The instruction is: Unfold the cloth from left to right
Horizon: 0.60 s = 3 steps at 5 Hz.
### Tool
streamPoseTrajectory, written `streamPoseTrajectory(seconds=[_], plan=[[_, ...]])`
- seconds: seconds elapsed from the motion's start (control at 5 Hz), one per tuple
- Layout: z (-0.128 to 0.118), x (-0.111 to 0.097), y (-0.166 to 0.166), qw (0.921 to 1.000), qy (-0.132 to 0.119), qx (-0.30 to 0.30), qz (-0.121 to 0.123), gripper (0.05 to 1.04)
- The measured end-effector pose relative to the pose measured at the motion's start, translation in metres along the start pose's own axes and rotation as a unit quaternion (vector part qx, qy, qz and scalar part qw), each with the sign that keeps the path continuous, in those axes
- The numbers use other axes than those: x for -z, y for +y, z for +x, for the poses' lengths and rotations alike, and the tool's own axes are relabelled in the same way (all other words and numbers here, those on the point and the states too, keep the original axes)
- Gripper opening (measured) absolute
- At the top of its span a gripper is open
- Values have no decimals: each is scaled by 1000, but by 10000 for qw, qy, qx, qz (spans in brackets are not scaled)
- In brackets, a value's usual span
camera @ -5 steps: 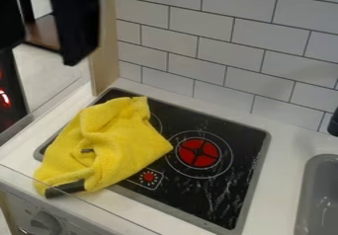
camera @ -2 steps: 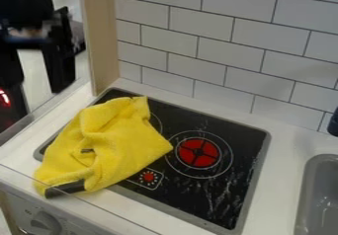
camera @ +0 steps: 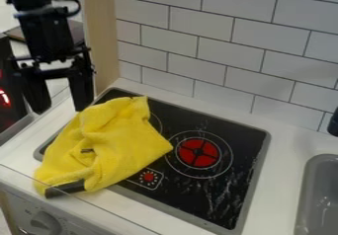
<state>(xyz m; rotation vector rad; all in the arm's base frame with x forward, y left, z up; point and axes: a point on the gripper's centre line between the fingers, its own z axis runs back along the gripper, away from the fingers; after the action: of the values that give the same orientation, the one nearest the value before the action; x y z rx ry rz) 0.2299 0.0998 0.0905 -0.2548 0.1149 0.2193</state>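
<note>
- Jaws wide and with nothing between them, I have the black arm (camera: 49,39) at the upper left, fingers pointing down near the cloth's upper left edge; whether a tip touches it I cannot tell.
- Moments earlier the arm was a dark mass high in the corner; it has since swung farther from the camera, and both fingers now show. I judge this to be the approach, with the unfolding itself still to start.
- The yellow cloth (camera: 119,145), unmoved throughout, lies bunched over the left part of the stove (camera: 178,111) and spills past its front left edge onto the white counter (camera: 17,152).
- A dark strip (camera: 64,188) sits at the cloth's lower end; whether it belongs to the cloth, I cannot tell.
- To the right, the red burner (camera: 197,153) is uncovered, which should give the cloth room to spread. I would next pinch a single upper layer at the left; too deep a grip could drag the whole bundle.
- Beyond stand the tiled wall (camera: 191,63) and, at far right, the grey sink (camera: 306,194).
</note>
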Motion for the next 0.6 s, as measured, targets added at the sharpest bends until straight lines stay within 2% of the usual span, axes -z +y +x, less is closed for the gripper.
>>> streamPoseTrajectory(seconds=[0.6], plan=[[30, 19, 12, 10000, -38, -56, -24, 1000]])
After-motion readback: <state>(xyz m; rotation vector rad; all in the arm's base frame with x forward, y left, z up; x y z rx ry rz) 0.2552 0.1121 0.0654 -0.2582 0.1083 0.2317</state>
